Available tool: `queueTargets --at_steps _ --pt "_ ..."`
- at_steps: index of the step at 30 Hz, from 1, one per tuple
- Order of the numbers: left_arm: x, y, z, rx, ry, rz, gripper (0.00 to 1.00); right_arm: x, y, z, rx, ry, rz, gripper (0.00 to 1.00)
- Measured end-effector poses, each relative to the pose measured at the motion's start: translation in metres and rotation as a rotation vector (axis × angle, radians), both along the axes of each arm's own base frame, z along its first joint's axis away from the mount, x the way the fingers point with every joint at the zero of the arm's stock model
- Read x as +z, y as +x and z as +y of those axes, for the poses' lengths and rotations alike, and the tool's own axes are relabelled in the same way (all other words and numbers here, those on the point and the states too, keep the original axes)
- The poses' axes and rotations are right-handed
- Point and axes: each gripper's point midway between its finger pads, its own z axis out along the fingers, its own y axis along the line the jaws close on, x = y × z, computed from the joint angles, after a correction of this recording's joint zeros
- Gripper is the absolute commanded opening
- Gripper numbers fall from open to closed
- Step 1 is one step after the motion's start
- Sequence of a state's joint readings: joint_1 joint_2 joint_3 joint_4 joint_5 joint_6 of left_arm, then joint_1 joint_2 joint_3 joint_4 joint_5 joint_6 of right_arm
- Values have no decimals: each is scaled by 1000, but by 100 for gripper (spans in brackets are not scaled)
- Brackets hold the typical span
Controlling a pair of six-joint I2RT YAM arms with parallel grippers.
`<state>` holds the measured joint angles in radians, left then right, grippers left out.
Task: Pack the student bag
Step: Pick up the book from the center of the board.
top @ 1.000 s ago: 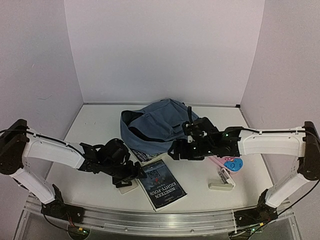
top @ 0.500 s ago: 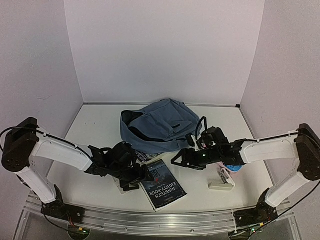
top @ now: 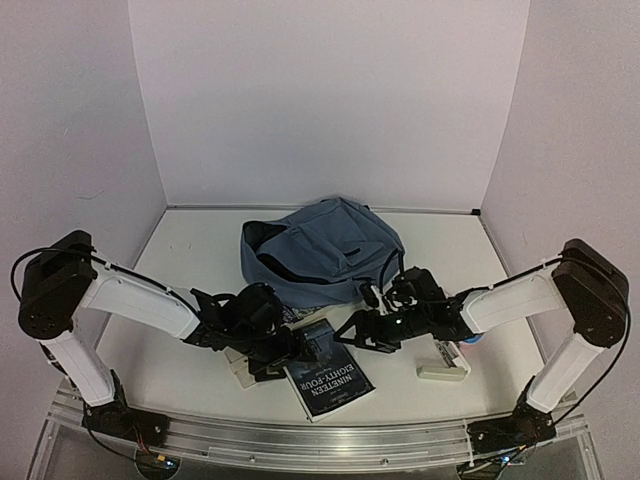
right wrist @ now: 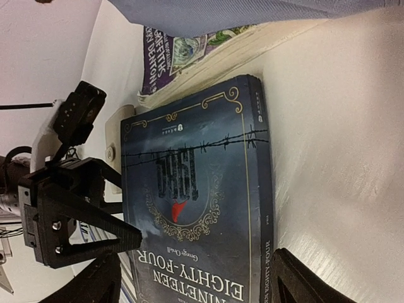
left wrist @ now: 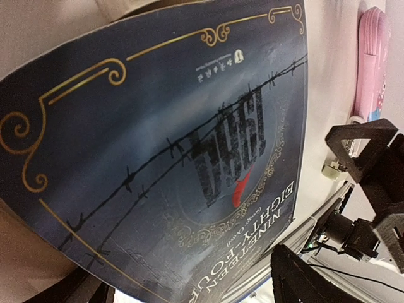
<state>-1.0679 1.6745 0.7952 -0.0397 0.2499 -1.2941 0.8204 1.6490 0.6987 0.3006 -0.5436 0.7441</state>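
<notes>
The student bag, slate-blue with its mouth gaping on the left, lies at the table's middle; its fabric edge shows in the right wrist view. In front of it lies a dark paperback, Nineteen Eighty-Four, flat on the table. My left gripper is open at the paperback's left edge, low over the cover. My right gripper is open at the far right corner, fingers by the cover's right edge. Neither holds anything.
A purple-covered book sticks out from under the bag. A cream block lies left of the paperback, another to the right. A pink case and a blue item sit by the right arm.
The right gripper has left the bag and dropped down towards the paperback's far right corner. The left gripper has slid right to the paperback's left edge. Both stay open.
</notes>
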Motion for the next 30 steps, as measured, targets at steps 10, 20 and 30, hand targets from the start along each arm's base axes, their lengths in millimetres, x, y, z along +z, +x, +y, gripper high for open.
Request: queueTargets --at_steps 10,20,30 --pt "-8 4 3 -17 62 -28 55 -30 -9 -2 5 -7 68 80" --pt "-18 4 8 -29 90 -21 20 -29 4 9 -37 174 108 74" --pt "-19 4 8 -38 22 -25 0 -28 10 9 -85 263 163 66"
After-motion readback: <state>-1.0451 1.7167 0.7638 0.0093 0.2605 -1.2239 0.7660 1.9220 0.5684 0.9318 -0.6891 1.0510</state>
